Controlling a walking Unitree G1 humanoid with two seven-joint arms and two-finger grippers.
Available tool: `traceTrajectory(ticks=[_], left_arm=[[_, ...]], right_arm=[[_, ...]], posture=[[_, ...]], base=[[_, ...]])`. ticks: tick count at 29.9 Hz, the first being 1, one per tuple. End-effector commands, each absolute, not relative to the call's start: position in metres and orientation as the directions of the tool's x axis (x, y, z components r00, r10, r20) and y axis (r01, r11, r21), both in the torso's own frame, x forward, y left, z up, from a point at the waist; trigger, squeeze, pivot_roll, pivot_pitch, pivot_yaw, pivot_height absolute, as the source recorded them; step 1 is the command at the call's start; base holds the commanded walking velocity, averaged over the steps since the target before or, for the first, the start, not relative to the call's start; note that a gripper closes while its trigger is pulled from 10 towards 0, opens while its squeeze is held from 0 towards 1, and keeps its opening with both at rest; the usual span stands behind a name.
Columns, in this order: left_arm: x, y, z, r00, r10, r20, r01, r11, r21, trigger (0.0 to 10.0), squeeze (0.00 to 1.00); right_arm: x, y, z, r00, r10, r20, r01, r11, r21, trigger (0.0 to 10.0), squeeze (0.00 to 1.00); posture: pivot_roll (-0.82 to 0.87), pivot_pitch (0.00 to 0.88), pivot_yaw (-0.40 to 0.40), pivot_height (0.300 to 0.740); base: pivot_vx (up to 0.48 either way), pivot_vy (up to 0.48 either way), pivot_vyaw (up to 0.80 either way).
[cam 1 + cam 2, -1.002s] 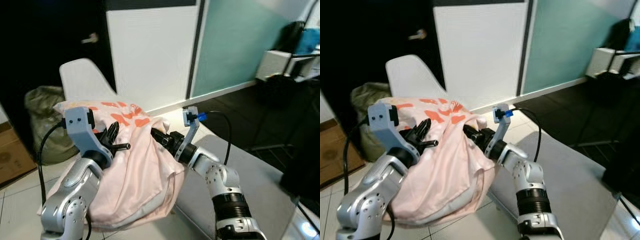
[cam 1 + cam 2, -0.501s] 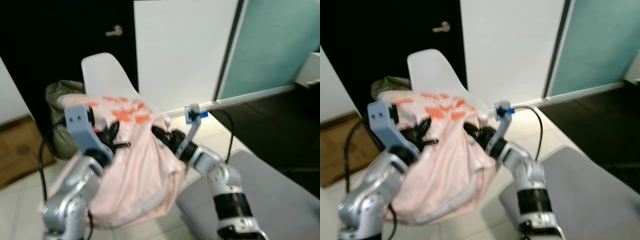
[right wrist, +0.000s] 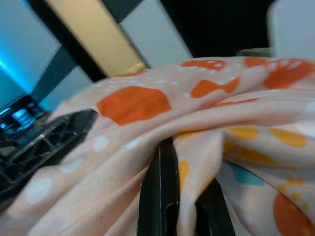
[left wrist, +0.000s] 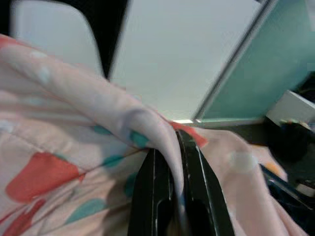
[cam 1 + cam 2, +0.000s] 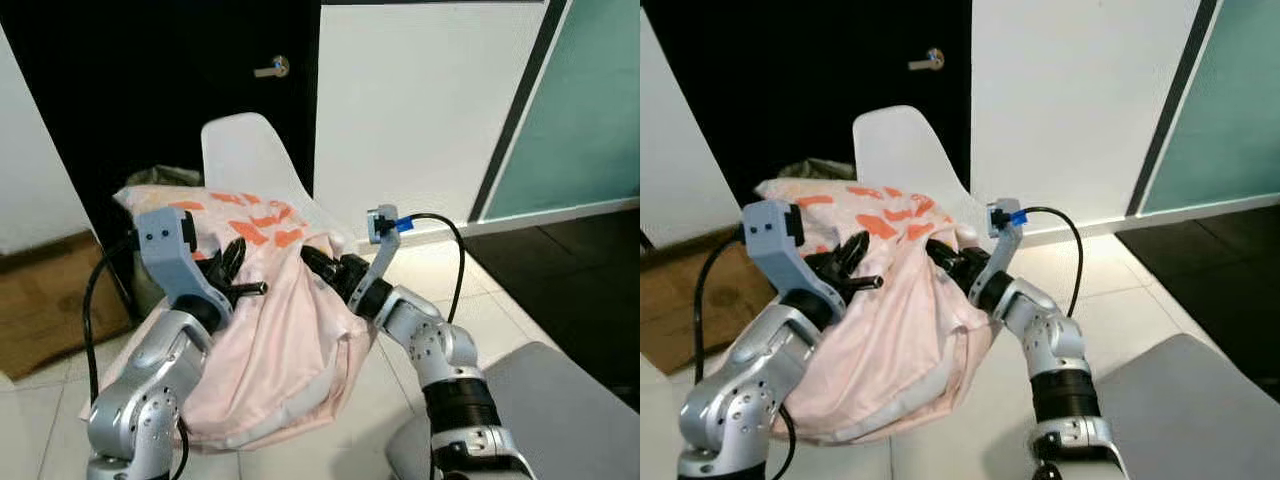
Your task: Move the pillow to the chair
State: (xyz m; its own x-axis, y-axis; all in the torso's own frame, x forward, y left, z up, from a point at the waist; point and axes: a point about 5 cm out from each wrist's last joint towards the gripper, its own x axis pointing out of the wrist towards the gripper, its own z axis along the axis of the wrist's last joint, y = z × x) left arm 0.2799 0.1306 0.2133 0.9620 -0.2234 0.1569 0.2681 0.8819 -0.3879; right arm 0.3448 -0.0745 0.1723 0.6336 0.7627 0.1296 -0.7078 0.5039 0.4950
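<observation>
Both pincers are working together: my left gripper point(image 5: 232, 272) is clamped on a fold of the pillow point(image 5: 270, 330) on one side, and my right gripper point(image 5: 318, 264) is clamped on a bunch of its fabric on the other. The left wrist view shows cloth pinched tight between the two black fingers point(image 4: 152, 196); the right wrist view shows the same, a pink ridge squeezed between mine there.

The pillow hangs between my arms, lifted off the floor, its pink case with orange and teal blotches sagging below my forearms.

What has changed over the last second is my view, not my hold. I have turned, so the white chair point(image 5: 245, 160) now stands almost straight ahead, just behind the pillow's top edge, with the dark door point(image 5: 170, 80) behind it, where a moment ago it sat off to my left. The grey pad point(image 5: 540, 400) has slid toward the right corner. The pillow sits in my grip just as it did.

I judge the carrying part nearly done: I am lined up with the seat, which the pillow hides from me, and what remains is to close in, lift over the front edge and let go.
</observation>
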Motion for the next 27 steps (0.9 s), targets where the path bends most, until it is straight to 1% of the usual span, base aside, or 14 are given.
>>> traceTrajectory(ticks=[1,6,13,20,27], left_arm=[[0.2762,0.1044,0.2223,0.903,-0.374,0.210,0.429,0.816,-0.389,10.0,0.00],[0.2759,0.1034,0.2224,0.901,-0.380,0.211,0.434,0.811,-0.392,10.0,0.00],[0.2746,0.1021,0.2234,0.894,-0.393,0.216,0.448,0.804,-0.392,10.0,0.00],[0.2758,0.1029,0.2249,0.894,-0.390,0.220,0.447,0.807,-0.386,10.0,0.00],[0.2770,0.1048,0.2265,0.899,-0.377,0.223,0.436,0.817,-0.378,10.0,0.00]], right_arm=[[0.3435,-0.0574,0.1883,0.574,0.796,0.193,-0.767,0.440,0.467,10.0,0.00],[0.3446,-0.0581,0.1883,0.585,0.789,0.191,-0.759,0.449,0.471,10.0,0.00],[0.3456,-0.0576,0.1873,0.592,0.786,0.179,-0.753,0.459,0.471,10.0,0.00],[0.3468,-0.0590,0.1877,0.606,0.774,0.185,-0.747,0.472,0.468,10.0,0.00],[0.3463,-0.0590,0.1879,0.602,0.776,0.187,-0.750,0.470,0.465,10.0,0.00]], posture=[[-0.09,0.000,-0.010,0.740],[-0.09,0.000,-0.009,0.740],[-0.09,0.000,-0.008,0.740],[-0.09,0.000,-0.006,0.740],[-0.09,0.000,-0.006,0.740]], base=[[0.390,0.000,-0.64],[0.390,0.000,0.00],[0.387,0.000,-0.78],[0.388,0.000,0.00],[0.385,0.000,0.00]])
